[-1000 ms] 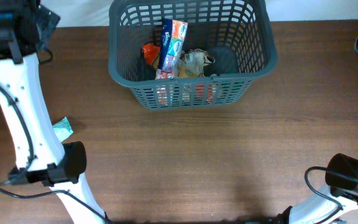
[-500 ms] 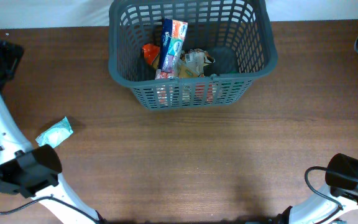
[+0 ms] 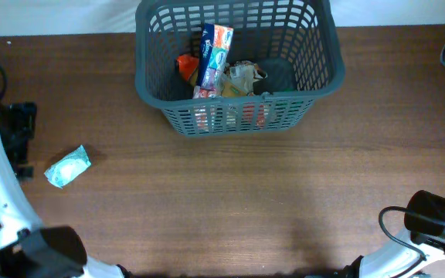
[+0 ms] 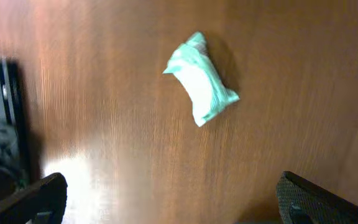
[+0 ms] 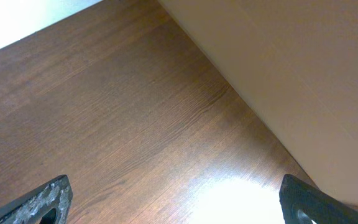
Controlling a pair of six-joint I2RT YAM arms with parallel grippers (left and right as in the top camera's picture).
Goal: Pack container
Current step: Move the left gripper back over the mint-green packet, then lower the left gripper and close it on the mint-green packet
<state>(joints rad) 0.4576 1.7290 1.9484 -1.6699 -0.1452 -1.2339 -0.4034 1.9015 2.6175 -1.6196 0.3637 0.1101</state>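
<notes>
Overhead down — wrists high over table (image 3: 230,201).

Overhead: even, moderately bright light from above; soft narrow shadow on table (image 3: 246,193) along near wall of container (image 3: 230,116); white strip at top edge blown out.
Left wrist: pale glare patch on wood at lower left; faint shadow beside mint-green packet (image 4: 201,93); slight blur overall.
Right wrist: strong glare at bottom centre; fingertips (image 5: 45,199) of right gripper (image 5: 176,198) out of focus.
</notes>
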